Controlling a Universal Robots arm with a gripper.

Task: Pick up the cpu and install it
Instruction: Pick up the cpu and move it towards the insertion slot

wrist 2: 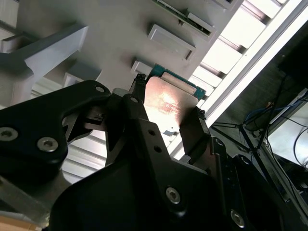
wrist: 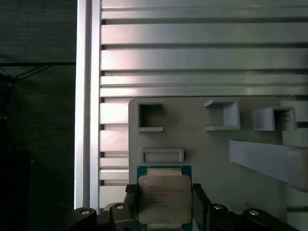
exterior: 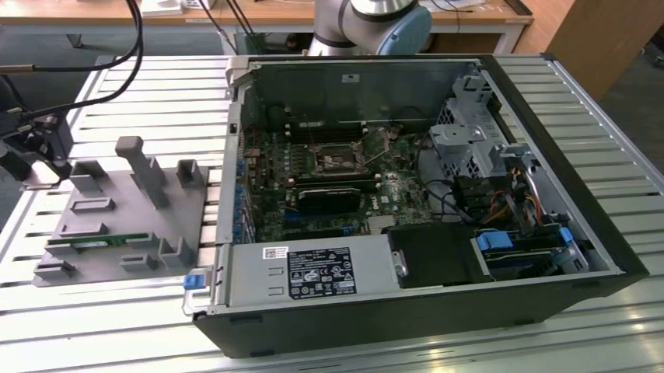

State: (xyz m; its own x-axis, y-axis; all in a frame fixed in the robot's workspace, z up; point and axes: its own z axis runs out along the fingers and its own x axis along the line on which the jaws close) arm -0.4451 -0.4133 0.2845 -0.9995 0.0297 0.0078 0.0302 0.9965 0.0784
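The cpu (wrist: 164,196), a flat square chip with a shiny silver top and a green rim, sits between my gripper's (wrist: 164,192) two black fingers (wrist: 130,198), which press on its opposite sides. In the second wrist view the same cpu (wrist 2: 168,102) is clamped in the gripper (wrist 2: 166,109) over the grey fixture plate (wrist 2: 96,38). The chip no longer touches the plate. In the exterior view the open computer case (exterior: 415,194) lies on the table, with the motherboard's square socket (exterior: 334,159) showing inside it.
The grey fixture plate (exterior: 124,210) with raised holders lies at the exterior view's left, and a green memory stick (exterior: 93,245) rests on it. The slatted metal table (wrist: 192,57) extends beyond. Cables (exterior: 114,54) hang above. A silver-grey power supply (exterior: 311,272) fills the case's near side.
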